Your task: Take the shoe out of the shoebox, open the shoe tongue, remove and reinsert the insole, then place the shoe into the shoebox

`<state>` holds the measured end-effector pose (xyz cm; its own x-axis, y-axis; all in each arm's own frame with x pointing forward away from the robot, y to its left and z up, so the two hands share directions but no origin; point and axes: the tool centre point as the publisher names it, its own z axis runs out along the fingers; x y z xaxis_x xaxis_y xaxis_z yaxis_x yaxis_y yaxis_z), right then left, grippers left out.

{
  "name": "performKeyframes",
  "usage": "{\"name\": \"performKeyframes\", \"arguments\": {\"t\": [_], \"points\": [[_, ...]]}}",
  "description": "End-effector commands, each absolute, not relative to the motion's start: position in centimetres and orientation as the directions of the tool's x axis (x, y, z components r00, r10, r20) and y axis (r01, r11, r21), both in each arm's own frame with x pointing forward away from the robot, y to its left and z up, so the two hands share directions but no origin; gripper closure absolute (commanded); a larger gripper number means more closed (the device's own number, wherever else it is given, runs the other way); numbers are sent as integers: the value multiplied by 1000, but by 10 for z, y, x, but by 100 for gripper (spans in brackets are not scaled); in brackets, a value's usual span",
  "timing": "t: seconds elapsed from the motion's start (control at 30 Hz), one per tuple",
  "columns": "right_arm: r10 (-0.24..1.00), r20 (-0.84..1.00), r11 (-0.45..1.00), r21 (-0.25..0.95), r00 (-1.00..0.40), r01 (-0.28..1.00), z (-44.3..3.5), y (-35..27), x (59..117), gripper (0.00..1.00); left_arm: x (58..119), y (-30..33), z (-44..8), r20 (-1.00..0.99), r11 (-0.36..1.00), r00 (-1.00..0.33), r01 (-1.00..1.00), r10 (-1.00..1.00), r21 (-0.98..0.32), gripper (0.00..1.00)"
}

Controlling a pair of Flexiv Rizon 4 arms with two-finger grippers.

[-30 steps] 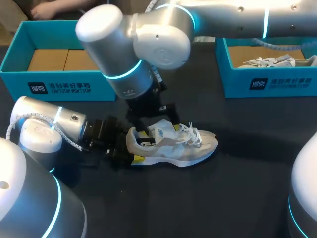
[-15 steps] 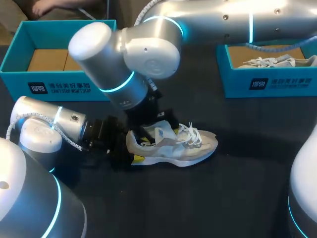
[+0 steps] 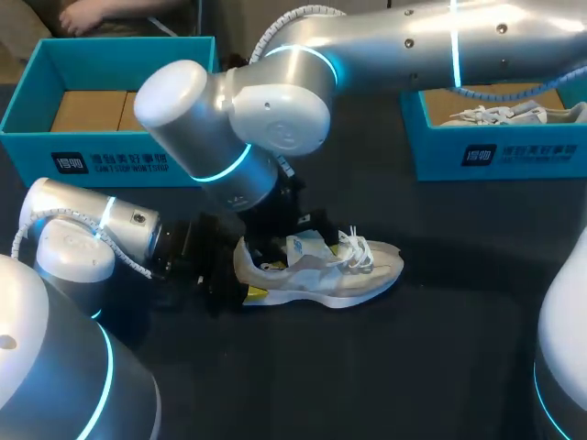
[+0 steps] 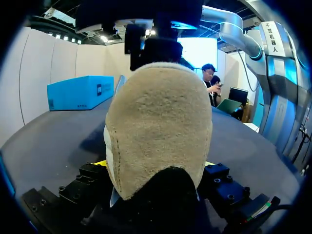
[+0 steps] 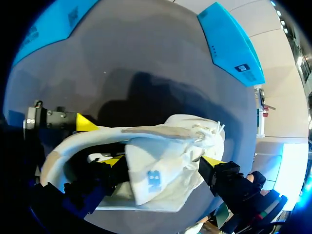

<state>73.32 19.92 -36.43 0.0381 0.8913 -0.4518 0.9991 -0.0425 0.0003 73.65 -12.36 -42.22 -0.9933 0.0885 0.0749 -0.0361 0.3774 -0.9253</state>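
Note:
A white and beige sneaker (image 3: 353,273) lies on its sole on the dark table (image 3: 385,367), toe to the right. My left gripper (image 3: 240,280) is at its heel. In the left wrist view the suede heel (image 4: 158,126) fills the space between the fingers, which touch it on both sides. My right gripper (image 3: 289,236) hangs over the shoe's mouth. In the right wrist view it (image 5: 162,163) stands open, with the white tongue (image 5: 156,178) loose between its yellow tips. One finger is inside the collar and the other outside by the laces (image 5: 209,134). The insole is hidden.
A teal shoebox (image 3: 110,158) with brown card inside stands at the back left. A second teal box (image 3: 495,151) at the back right holds another white shoe (image 3: 509,113). My right arm's big elbow (image 3: 238,110) hangs above the middle of the table.
My right arm has swung left and lowered, bringing its gripper down onto the shoe's mouth around the tongue. The shoe and my left arm have stayed put.

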Motion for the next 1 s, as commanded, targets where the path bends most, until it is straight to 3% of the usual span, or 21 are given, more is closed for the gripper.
{"name": "performKeyframes", "arguments": {"t": [0.03,0.3,0.33,0.37,0.43,0.47,0.77,1.0], "points": [[869,-476,-133,36,134,990,-363,192,730,0,736,-124,-423,77,381,-993,-36,91,-924,100],[853,-501,-151,36,149,988,-350,175,728,0,736,-124,-423,77,381,-993,-36,91,-924,100],[852,-503,-151,37,149,988,-349,175,728,15,736,-124,-423,77,381,-993,-36,91,-924,100],[851,-504,-151,37,149,988,-347,174,727,22,736,-124,-423,77,381,-993,-36,91,-924,100],[848,-509,-154,33,149,988,-344,173,725,52,736,-124,-423,77,381,-993,-36,91,-924,100],[847,-510,-155,31,149,987,-342,173,724,57,736,-124,-423,77,381,-993,-36,91,-924,100],[847,-508,-158,36,154,987,-324,170,722,93,736,-124,-423,77,381,-993,-36,91,-924,100],[861,-485,-147,49,152,988,-323,161,724,98,736,-124,-423,77,381,-993,-36,91,-924,100]]}}
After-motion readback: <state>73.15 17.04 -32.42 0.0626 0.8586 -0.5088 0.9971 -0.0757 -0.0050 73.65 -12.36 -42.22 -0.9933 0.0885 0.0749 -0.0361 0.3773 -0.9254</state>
